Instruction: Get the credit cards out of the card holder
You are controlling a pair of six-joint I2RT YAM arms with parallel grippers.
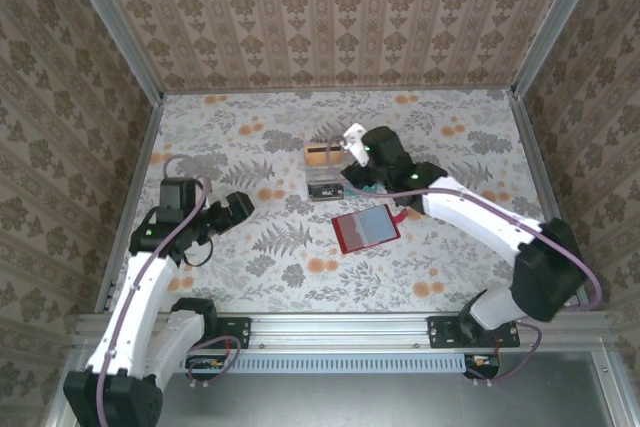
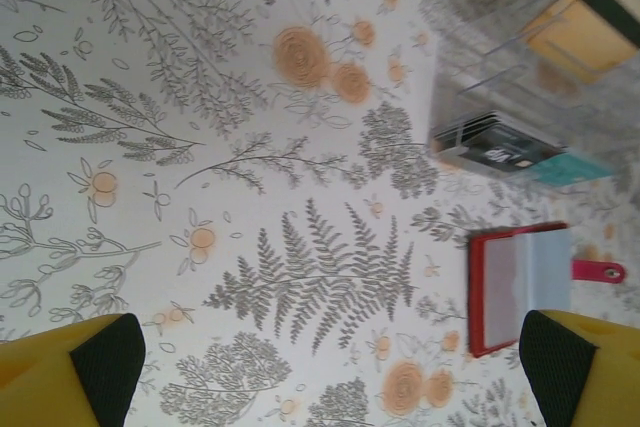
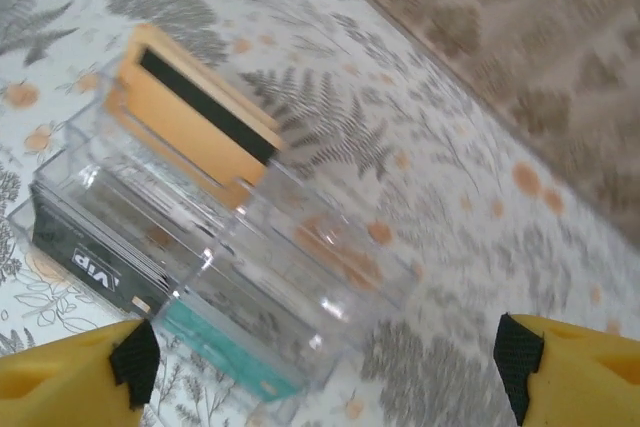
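The red card holder (image 1: 365, 229) lies open on the floral table, grey-blue inside up, its red tab (image 2: 598, 270) pointing away from the left arm. It also lies at the right of the left wrist view (image 2: 520, 287). A tan credit card with a dark stripe (image 3: 195, 122) rests in the far compartment of the clear tray (image 3: 250, 247). My right gripper (image 3: 327, 367) is moving, open, well above that tray with nothing between its fingers. A small whitish piece (image 1: 352, 133) shows at its tip; I cannot tell what it is. My left gripper (image 1: 235, 207) stands open and empty, left of the holder.
The clear tray (image 1: 325, 169) sits behind the holder, and its near compartment holds a dark card marked VIP (image 3: 95, 257) and a teal card (image 3: 225, 352). Patterned walls (image 1: 330, 17) enclose the table on three sides.
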